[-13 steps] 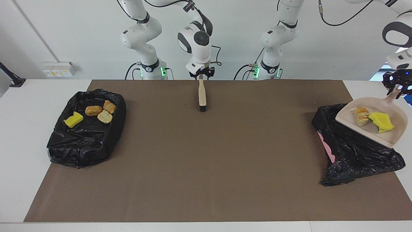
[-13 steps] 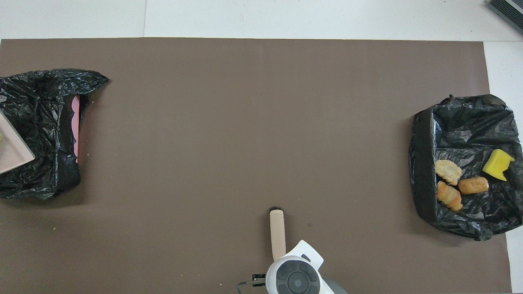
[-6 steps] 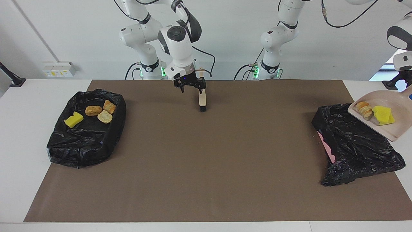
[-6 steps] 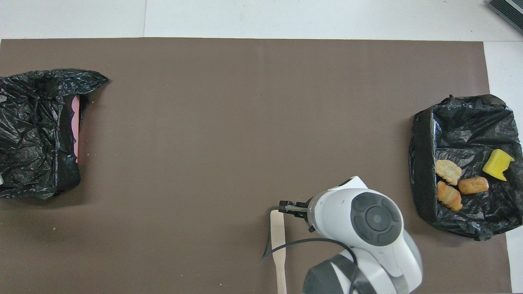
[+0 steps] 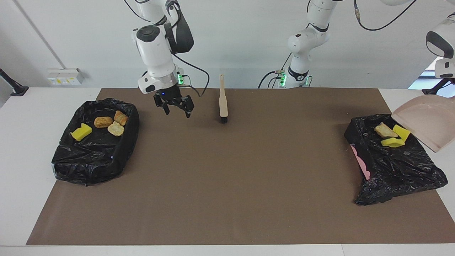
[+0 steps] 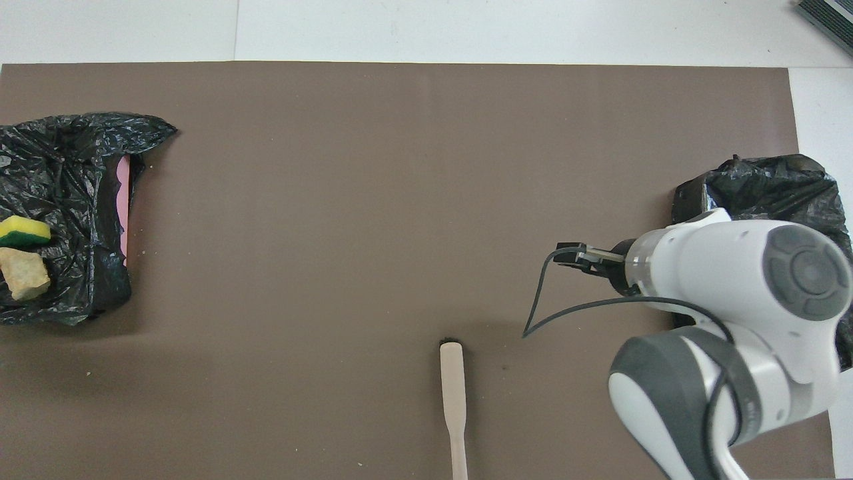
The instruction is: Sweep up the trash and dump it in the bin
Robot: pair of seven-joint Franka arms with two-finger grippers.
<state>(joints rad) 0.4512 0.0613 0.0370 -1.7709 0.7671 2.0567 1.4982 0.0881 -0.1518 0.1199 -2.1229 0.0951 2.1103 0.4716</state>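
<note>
**A:** Where's the trash?

**B:** Two lots. A bread chunk (image 5: 384, 131) and two sponges (image 5: 395, 138) lie on the bin (image 5: 391, 167), at the left arm's end of the table (image 5: 21, 149). Four more pieces (image 5: 103, 122) sit in the black-lined tray (image 5: 92, 160) at the right arm's end.

**A:** And the pan (image 5: 423, 122)?

**B:** It's up in the air and tipped steeply over the bin, and no trash shows on it. The left pincer is out of frame and closed. I judge it has the pan's handle.

**A:** How should the dump be finished well?

**B:** Hold the tilt until the pan is surely bare, then level it before carrying it off. The pieces rest high on the crumpled bag, on the part nearest the robots, so the pan's lip mustn't knock them off.

**A:** What about the right pincer (image 5: 174, 106)?

**B:** It's open and holds nothing. It hangs over the mat (image 5: 227, 185), between the brush (image 5: 223, 101) and the tray. The brush lies flat, apart from it. For the next sweep it should grip the handle squarely.
</note>
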